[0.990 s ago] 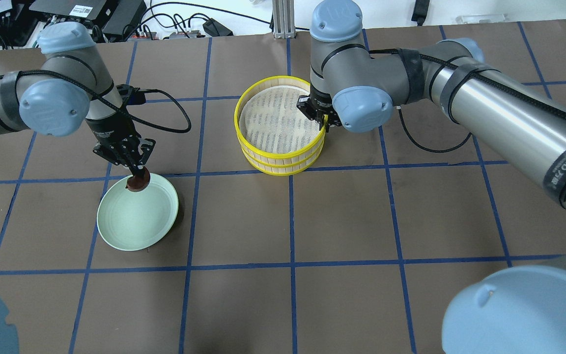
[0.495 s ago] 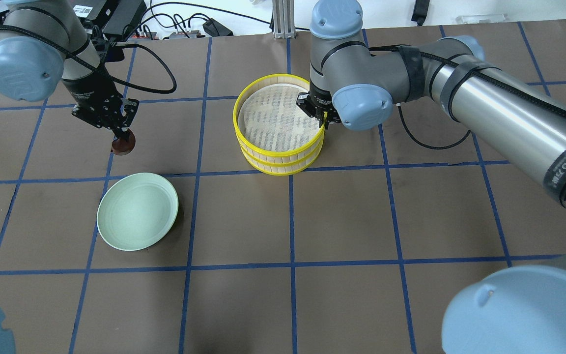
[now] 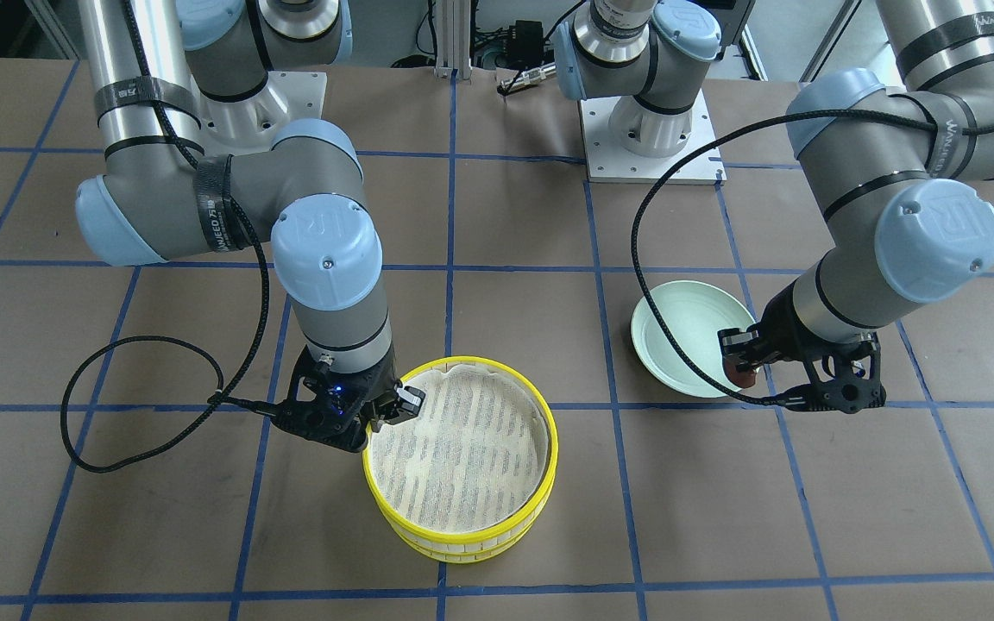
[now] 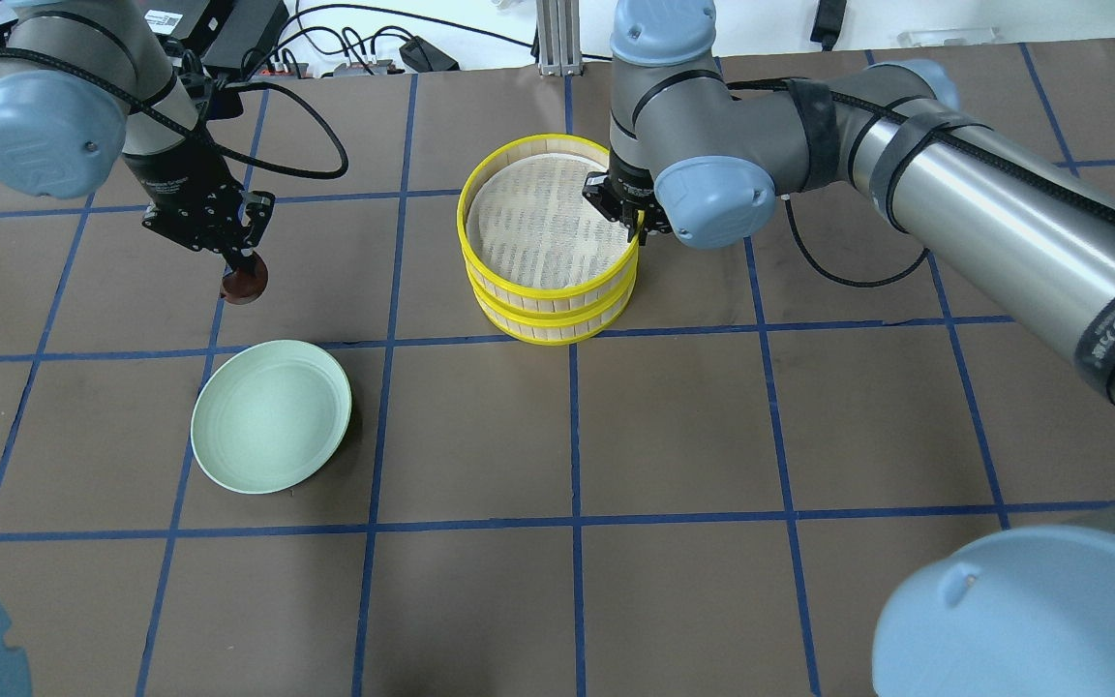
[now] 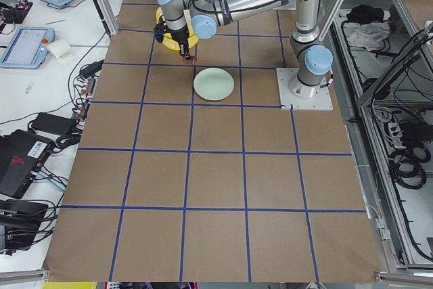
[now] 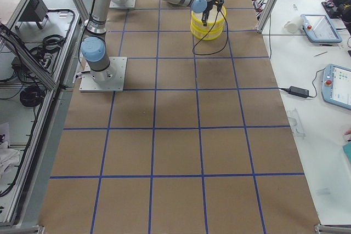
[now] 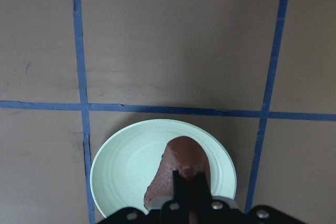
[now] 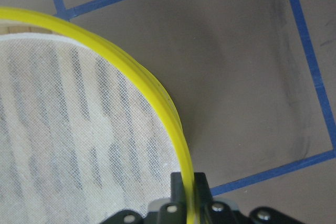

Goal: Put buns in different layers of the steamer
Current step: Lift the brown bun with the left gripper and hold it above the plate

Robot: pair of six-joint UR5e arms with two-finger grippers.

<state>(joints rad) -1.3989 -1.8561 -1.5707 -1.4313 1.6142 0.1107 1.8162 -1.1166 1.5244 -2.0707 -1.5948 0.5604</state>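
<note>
Dark reddish-brown tapered bun [image 4: 246,287] hung pinched between the jaws of the left gripper [image 4: 240,269], above the table and clear of the pale green round plate [image 4: 272,426]. It was well apart from the yellow-rimmed stacked round steamer [image 4: 548,295], presumably bound for a free tray. At the steamer, the right gripper [image 8: 189,179] clamped the rim of the top layer [image 8: 152,90], likely to steady or shift it. Both wrists pointed down.

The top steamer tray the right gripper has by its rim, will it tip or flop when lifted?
Pinched at one edge only by the right gripper, the top steamer tray would probably hang tilted. Its hoop rim and slatted wall look stiff and light. The mesh liner might shift.
</note>
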